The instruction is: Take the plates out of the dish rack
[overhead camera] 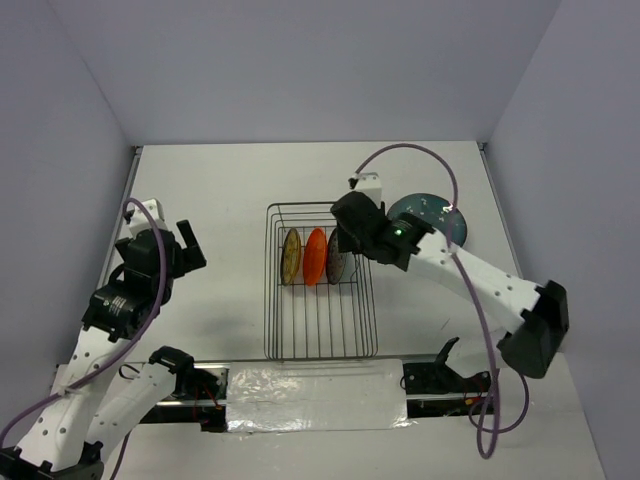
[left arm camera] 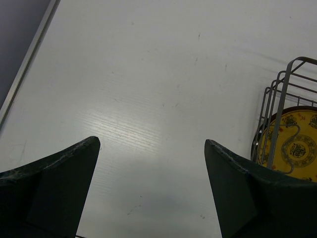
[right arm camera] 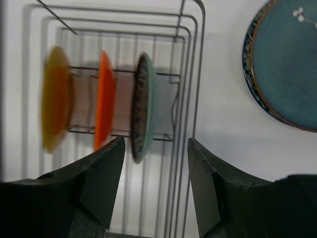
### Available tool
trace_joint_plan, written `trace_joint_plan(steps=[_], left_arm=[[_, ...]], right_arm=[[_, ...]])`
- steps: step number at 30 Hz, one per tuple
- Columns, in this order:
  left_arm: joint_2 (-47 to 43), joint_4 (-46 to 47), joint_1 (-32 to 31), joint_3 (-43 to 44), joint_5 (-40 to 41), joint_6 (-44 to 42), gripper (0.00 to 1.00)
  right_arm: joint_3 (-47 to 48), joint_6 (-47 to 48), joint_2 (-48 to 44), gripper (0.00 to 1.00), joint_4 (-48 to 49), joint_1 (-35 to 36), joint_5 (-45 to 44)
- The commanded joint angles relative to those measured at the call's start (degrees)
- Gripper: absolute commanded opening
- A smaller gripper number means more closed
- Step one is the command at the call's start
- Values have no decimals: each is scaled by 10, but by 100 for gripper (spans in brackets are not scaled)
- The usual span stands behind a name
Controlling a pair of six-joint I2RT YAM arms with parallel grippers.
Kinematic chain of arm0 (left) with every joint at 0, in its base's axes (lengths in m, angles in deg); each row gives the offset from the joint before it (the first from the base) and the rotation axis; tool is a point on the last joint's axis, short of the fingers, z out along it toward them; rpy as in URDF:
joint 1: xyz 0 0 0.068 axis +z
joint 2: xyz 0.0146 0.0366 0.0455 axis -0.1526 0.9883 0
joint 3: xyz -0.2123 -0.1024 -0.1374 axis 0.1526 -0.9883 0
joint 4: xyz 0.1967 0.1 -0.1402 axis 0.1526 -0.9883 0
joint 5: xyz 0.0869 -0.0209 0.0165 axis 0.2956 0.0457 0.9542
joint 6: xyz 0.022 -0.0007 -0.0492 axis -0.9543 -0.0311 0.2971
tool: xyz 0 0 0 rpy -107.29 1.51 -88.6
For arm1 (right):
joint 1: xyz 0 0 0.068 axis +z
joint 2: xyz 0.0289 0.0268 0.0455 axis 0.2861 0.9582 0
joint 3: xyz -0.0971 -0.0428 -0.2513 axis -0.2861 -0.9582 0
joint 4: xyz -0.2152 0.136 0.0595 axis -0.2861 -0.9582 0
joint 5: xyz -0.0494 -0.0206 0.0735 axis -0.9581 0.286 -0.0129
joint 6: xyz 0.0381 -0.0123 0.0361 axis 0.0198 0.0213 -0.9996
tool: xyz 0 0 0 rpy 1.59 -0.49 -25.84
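Note:
The wire dish rack (overhead camera: 320, 335) stands mid-table. Three plates stand on edge in its far half: yellow-amber (overhead camera: 291, 256), orange-red (overhead camera: 315, 256), and a pale blue one with a dark speckled back (overhead camera: 336, 262). The large dark teal plate (overhead camera: 436, 212) lies flat on the table right of the rack, partly under my right arm. My right gripper (overhead camera: 347, 238) is open and empty above the rack's right side. In the right wrist view the gripper (right arm camera: 156, 144) hangs just over the pale blue plate (right arm camera: 143, 106), beside the orange-red (right arm camera: 104, 99) and yellow-amber (right arm camera: 57, 99) plates. My left gripper (overhead camera: 190, 245) is open and empty, left of the rack.
The left wrist view shows the left gripper (left arm camera: 152, 144) over bare white table, with the rack's corner (left arm camera: 282, 99) and the yellow-amber plate (left arm camera: 297, 146) at the right edge. The teal plate (right arm camera: 285, 64) lies right of the rack wall (right arm camera: 193, 74). Grey walls enclose the table.

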Motion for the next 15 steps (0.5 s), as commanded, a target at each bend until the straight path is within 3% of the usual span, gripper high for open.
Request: trace_joint_plan(steps=[1, 11, 12, 15], left_arm=[[14, 19, -3, 4, -2, -14, 100], [11, 26, -4, 2, -14, -20, 99], [10, 26, -5, 2, -14, -20, 100], [8, 27, -5, 2, -17, -22, 99]], right_arm=[[34, 12, 55, 61, -40, 4, -65], [43, 24, 184, 50, 16, -1, -39], [42, 22, 191, 48, 18, 1, -41], [48, 5, 223, 25, 4, 1, -62]])
